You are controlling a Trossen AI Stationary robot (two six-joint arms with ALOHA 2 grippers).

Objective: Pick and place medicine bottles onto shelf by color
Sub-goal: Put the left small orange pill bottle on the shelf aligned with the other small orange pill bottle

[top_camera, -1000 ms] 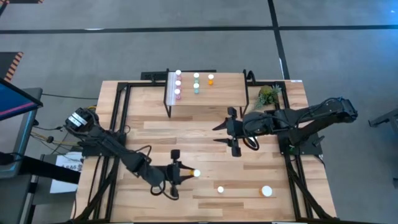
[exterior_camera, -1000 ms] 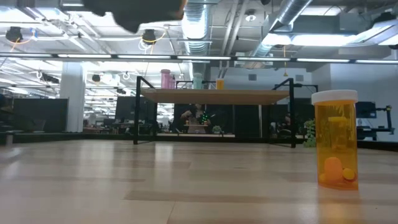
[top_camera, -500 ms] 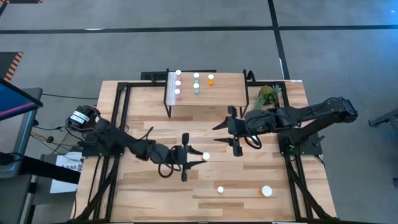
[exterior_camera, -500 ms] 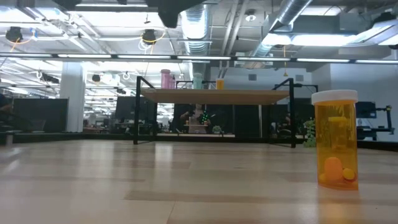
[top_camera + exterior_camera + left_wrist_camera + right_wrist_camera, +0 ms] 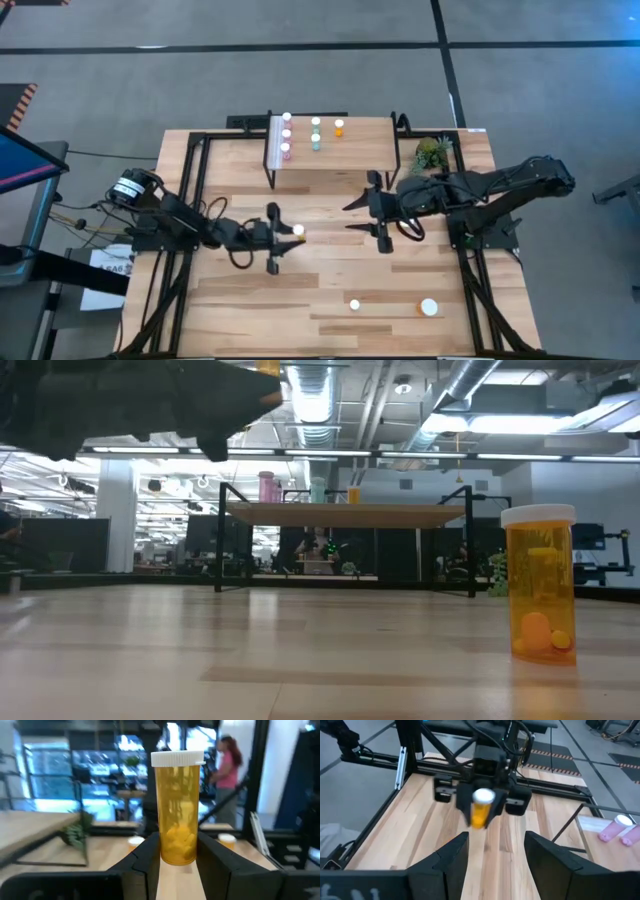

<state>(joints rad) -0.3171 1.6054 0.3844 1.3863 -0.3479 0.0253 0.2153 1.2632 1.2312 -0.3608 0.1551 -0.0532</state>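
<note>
Left gripper [image 5: 285, 233] is clamped on an orange medicine bottle [image 5: 177, 812], white cap up, bottle upright between the two dark fingers [image 5: 150, 851]. It sits over the middle of the table [image 5: 330, 290], left of centre, lifted clear of the wood. Same bottle shows from the right wrist view as an orange body under a white cap [image 5: 481, 809].

Right gripper [image 5: 368, 212] hovers near table centre, just in front of the shelf [image 5: 335, 150], fingers [image 5: 447, 857] apart, nothing between them.

Shelf carries pink bottles [image 5: 286, 134] in a row by the white strip, teal-green ones [image 5: 316, 134] next, one orange bottle [image 5: 339, 127] beside those.

Still on the table at the near edge: a small bottle [image 5: 354, 305] and a wider orange bottle [image 5: 540, 585], standing upright, well apart from both grippers.

Green plant [image 5: 431, 153] sits right of the shelf.
</note>
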